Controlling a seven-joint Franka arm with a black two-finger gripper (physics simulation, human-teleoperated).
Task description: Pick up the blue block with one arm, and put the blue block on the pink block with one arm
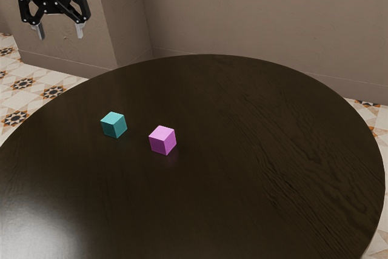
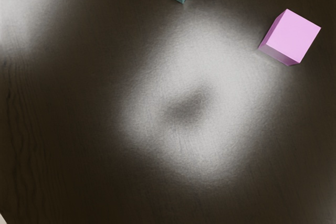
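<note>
Dark round table [image 1: 254,168] carries pink block [image 1: 162,140] near blue block [image 1: 113,124], not touching, both well inside its rim. Gripper [image 1: 60,33] hangs high, fingers spread, well clear of both.

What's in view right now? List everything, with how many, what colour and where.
blue block: 1, teal-blue, on the table, to the exterior view's left of the pink block, not touching it
pink block: 1, pink, on the table, near its middle
table: 1, dark brown, round, under both blocks
floor: patterned tiles, beyond the table's edge
wall: beige, behind the table
gripper: 1, black, open and empty, high at the exterior view's upper left
</note>
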